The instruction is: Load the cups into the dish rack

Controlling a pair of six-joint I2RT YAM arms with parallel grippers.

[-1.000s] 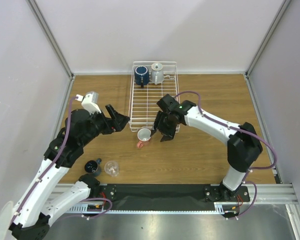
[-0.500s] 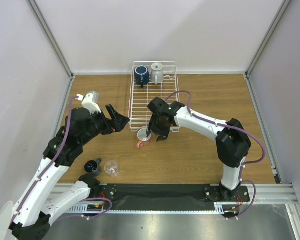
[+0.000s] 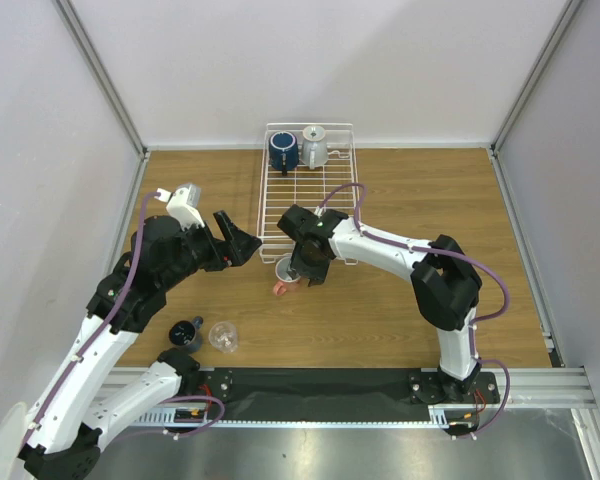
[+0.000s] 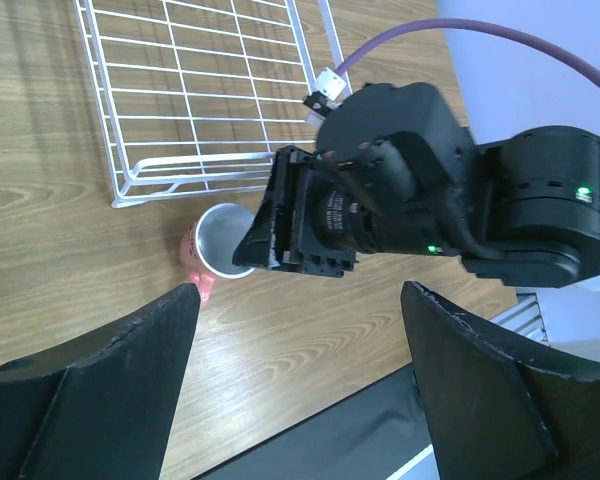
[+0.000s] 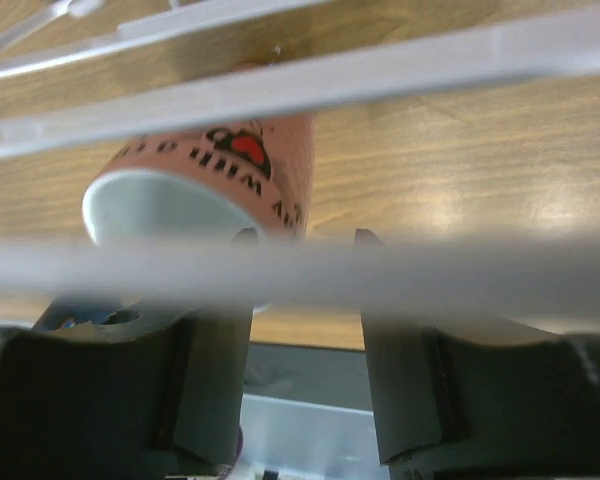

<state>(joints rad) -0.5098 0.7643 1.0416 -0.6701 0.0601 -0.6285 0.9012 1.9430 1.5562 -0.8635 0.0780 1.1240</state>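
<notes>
At the salmon-pink cup point(image 3: 285, 270), right gripper point(image 3: 299, 272) has moved in leftward

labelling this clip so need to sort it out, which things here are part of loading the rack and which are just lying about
Part of the job: dish rack; navy mug and light grey mug, both in the rack; salmon-pink cup, small dark blue cup and clear glass tumbler, all on the table.

Just there: wooden table; black strip by the arm bases.
</notes>
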